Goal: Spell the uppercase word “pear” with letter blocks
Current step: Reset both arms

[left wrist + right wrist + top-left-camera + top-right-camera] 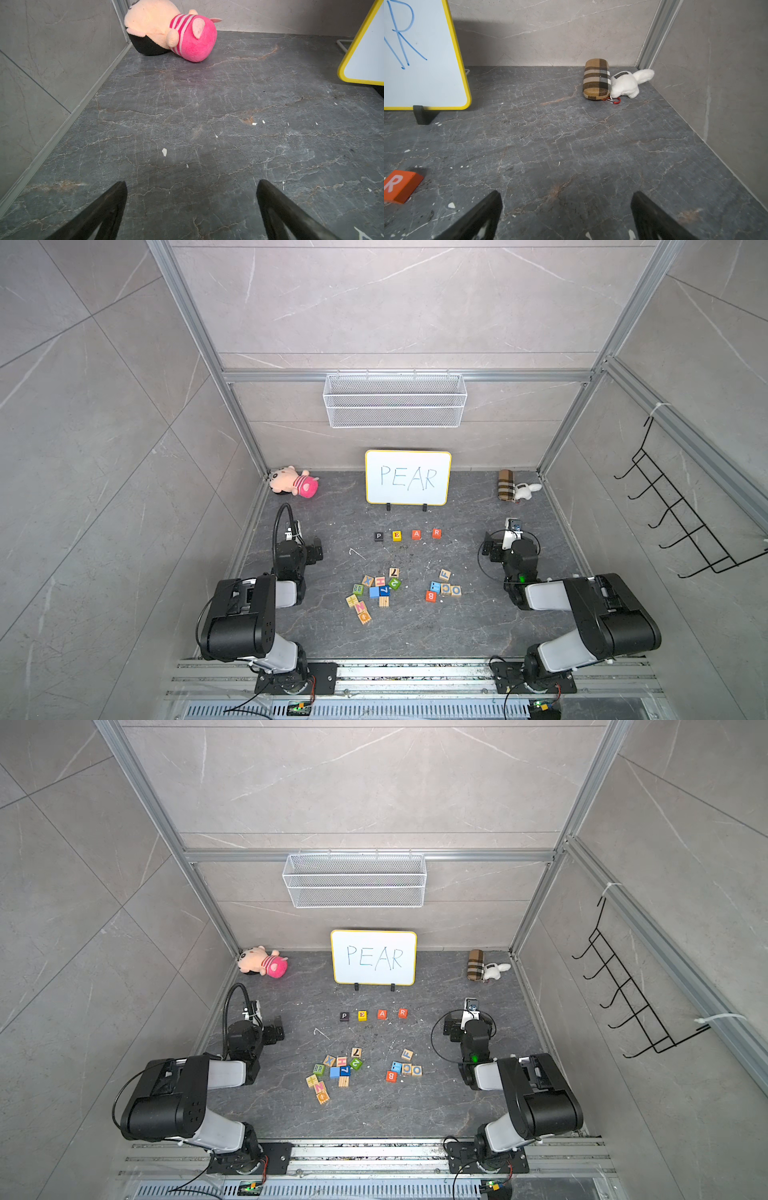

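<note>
Row reads black P point(378, 536), yellow E point(397, 536), orange-red A point(416, 534), orange-red R point(436, 533); my left and right jaws gape empty.

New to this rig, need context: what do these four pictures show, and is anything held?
Two black robot arms with two-finger grippers stand at the near edge of a dark stone-look table. Two pictures look down from overhead; two come from wrist cameras. The left gripper and right gripper are open, empty. Before a yellow-framed whiteboard reading PEAR, four cubes sit in a row: black P cube, yellow E cube, orange-red A cube, orange-red R cube. Spare lettered cubes lie nearer the arms. A pink plush toy and a plaid case sit in the far corners.
</note>
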